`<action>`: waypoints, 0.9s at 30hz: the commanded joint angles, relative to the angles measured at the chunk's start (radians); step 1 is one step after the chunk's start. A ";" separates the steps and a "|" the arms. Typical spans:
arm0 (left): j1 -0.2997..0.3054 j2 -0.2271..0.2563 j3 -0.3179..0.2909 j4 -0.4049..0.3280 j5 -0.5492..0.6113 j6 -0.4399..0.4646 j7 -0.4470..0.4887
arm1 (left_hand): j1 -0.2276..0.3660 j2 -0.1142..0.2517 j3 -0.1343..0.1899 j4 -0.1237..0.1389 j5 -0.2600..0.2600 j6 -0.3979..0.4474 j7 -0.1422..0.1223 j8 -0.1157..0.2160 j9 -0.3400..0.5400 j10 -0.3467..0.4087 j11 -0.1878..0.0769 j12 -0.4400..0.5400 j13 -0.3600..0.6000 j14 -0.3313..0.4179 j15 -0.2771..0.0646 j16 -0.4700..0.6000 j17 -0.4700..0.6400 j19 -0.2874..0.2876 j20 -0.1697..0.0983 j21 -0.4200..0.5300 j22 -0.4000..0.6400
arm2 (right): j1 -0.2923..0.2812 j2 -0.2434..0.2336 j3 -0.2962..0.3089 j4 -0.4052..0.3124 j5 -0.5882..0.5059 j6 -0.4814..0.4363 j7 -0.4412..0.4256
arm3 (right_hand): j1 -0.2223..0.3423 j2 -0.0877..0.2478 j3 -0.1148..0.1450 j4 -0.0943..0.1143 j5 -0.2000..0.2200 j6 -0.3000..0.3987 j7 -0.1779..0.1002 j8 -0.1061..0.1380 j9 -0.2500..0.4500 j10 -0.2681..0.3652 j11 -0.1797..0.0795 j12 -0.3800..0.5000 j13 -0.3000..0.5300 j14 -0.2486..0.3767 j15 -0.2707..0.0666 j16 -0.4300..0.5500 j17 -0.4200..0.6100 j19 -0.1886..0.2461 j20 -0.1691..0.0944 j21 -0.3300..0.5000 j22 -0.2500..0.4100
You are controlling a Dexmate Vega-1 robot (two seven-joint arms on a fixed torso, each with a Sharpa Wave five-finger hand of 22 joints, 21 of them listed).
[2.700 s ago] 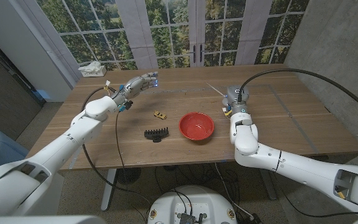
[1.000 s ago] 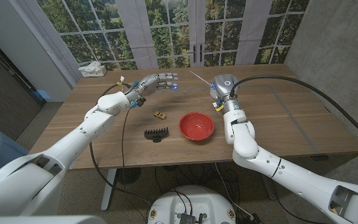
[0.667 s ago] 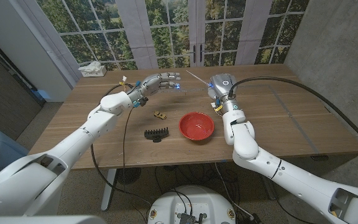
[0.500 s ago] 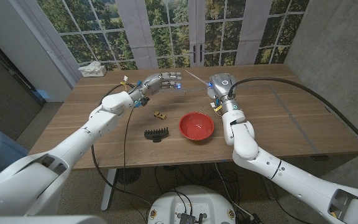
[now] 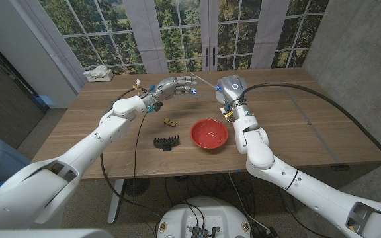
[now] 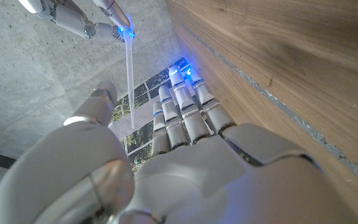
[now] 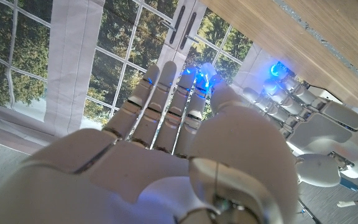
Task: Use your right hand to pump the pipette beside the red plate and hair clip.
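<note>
Right hand pinches thin clear plastic pipette, now lifted toward 12 o'clock of round red plate. Left hand, fingers apart and empty, has closed in beside it; pumping seems imminent.

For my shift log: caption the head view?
Right robot hand holds the pipette toward the left robot hand, above the red plate.

1. Looks like a robot test room or lab space, not a home.
2. Wooden surface on sit-stand style legs, like an office desk.
3. Bare concrete wall at right of frame; grey panel wall at upper left.
4. Cloth backdrop top centre, printed with tall paned glass doors, black handles and trees.
5. Loose cables on the floor under the surface, bottom centre.
6. Tissue box at the surface's far left corner.
</note>
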 commanded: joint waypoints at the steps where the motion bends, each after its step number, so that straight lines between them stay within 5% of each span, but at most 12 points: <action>1: -0.030 -0.036 0.005 0.054 -0.046 0.015 -0.073 | 0.018 0.001 -0.006 -0.001 0.004 0.018 0.006 0.000 0.006 0.017 0.002 0.011 0.005 0.017 -0.107 0.012 0.008 0.016 -0.003 0.009 0.003 | 0.004 0.016 0.004 0.010 -0.004 0.045 -0.027 | 0.013 -0.001 0.005 -0.001 0.004 0.000 -0.003 0.005 0.003 0.003 -0.005 0.004 0.005 0.005 -0.144 -0.004 0.004 -0.003 -0.007 0.006 0.003; 4: -0.033 -0.042 0.003 0.061 -0.057 0.021 -0.085 | 0.025 0.002 -0.013 0.002 0.003 0.024 0.008 -0.002 0.006 0.024 0.031 0.011 0.006 0.021 -0.108 0.020 0.016 0.020 -0.005 0.013 0.004 | 0.004 0.018 0.003 0.012 -0.009 0.051 -0.032 | 0.012 -0.002 0.005 -0.001 0.004 -0.001 -0.003 0.006 0.003 0.004 -0.005 0.004 0.007 0.006 -0.143 -0.004 0.005 -0.003 -0.006 0.008 0.003; 14: -0.047 -0.060 0.005 0.080 -0.065 0.022 -0.109 | 0.058 0.019 -0.027 0.003 0.005 0.054 0.019 -0.003 0.006 0.085 0.014 0.033 0.016 0.070 -0.128 0.065 0.045 0.057 -0.014 0.037 0.007 | 0.008 0.022 -0.003 0.011 -0.016 0.080 -0.037 | 0.014 -0.003 0.004 -0.002 0.004 -0.001 -0.005 0.008 0.003 0.006 -0.005 0.004 0.011 0.008 -0.145 -0.006 0.008 -0.004 -0.006 0.012 0.003; 27: -0.036 -0.049 0.002 0.047 -0.051 0.033 -0.072 | 0.170 0.065 -0.015 -0.009 0.013 0.140 0.017 0.012 0.010 0.155 -0.004 0.061 0.032 0.109 -0.149 0.112 0.086 0.103 -0.024 0.078 0.015 | 0.007 0.018 -0.005 0.004 -0.031 0.111 -0.030 | 0.015 -0.003 0.004 -0.002 0.003 0.002 -0.006 0.011 0.003 0.007 -0.006 0.004 0.015 0.008 -0.145 -0.010 0.011 -0.007 -0.006 0.015 0.002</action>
